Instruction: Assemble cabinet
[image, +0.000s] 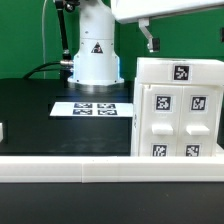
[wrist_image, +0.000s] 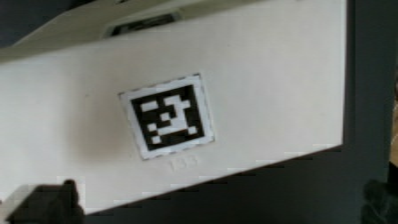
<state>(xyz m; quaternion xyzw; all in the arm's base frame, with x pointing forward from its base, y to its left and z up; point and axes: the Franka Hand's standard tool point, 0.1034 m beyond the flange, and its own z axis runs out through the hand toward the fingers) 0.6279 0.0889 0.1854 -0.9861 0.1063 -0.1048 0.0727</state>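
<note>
The cabinet is a white box body standing upright at the exterior view's right, with several black-and-white tags on its front panels and one on its top slab. My gripper hangs just above the cabinet's top far corner and holds nothing. In the wrist view the cabinet's white top face with one tag fills the picture. My gripper is open, its dark fingertips wide apart at the picture's two edges, clear of the surface.
The marker board lies flat on the black table in front of the white robot base. A white rail runs along the table's near edge. A small white part shows at the exterior view's left edge.
</note>
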